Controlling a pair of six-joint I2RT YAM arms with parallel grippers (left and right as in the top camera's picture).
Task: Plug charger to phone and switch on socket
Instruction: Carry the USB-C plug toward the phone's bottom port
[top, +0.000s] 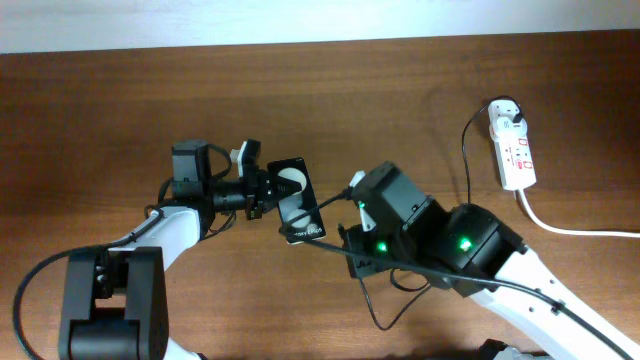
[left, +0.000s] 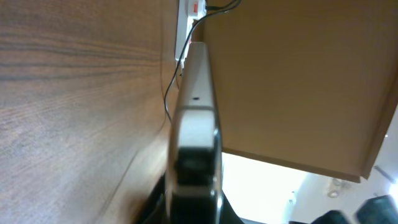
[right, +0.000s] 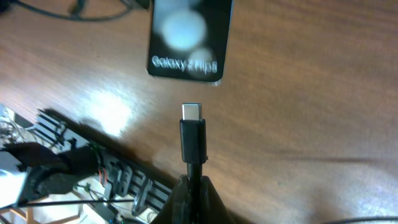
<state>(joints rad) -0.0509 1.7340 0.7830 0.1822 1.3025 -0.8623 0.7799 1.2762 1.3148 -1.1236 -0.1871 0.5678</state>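
Okay, left gripper (top: 268, 190) is clamped on the phone (top: 300, 205) by 1 long edge. That leaves a short edge free and turned toward my other arm, which is exactly why I want it held this way: the port end stays open and steady. In the left wrist view I see the phone edge-on between the fingers. It is held up in the air, well clear of the table (top: 100, 100).

Right gripper (right: 193, 190) is closed on the charger (right: 193, 140), pinching the black connector body low down so the metal tip sticks out ahead, pointed at the phone's near edge. The 2 are apart, with bare wood showing between tip and phone, and they look roughly in line from the right wrist view. The port itself is too small to make out.

My read: this is the approach before insertion, with plugging not yet done. It calls for a straight push along the connector's axis, since any tilt could jam the tip against the frame.

Far right, the socket (top: 515, 150) lies well apart from both arms, with the white adapter (top: 508, 113) seated in it. Its switch position I cannot read.
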